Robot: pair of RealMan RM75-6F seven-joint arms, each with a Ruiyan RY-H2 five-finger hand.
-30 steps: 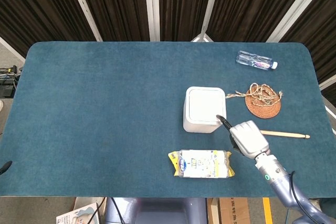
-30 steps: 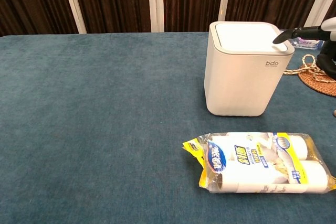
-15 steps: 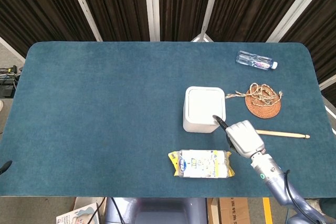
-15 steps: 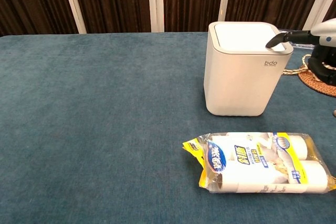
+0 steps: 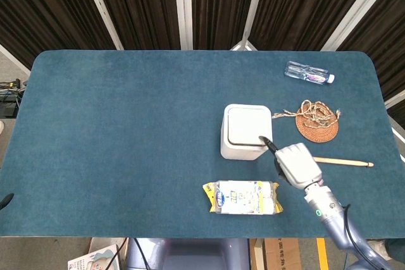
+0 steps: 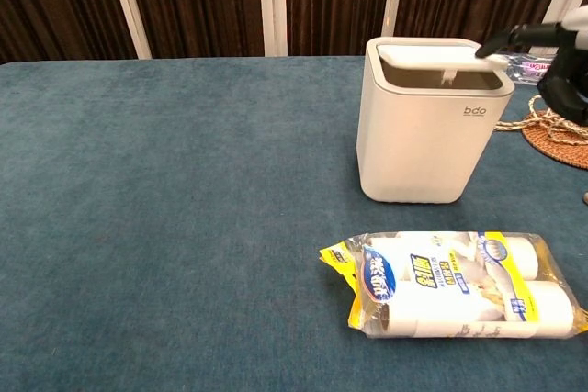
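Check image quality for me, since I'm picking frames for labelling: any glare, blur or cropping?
Head view: even light, sharp, no glare; the white bin casts little shadow. Chest view: sharp too, but the right robot hand is cut by the frame's right edge, and the roll pack wrapper shows faint sheen.

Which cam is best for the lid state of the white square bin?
Chest view: the white square bin shows side-on, its lid tilted up, the right hand's fingertip at the rim. Head view shows only the top.
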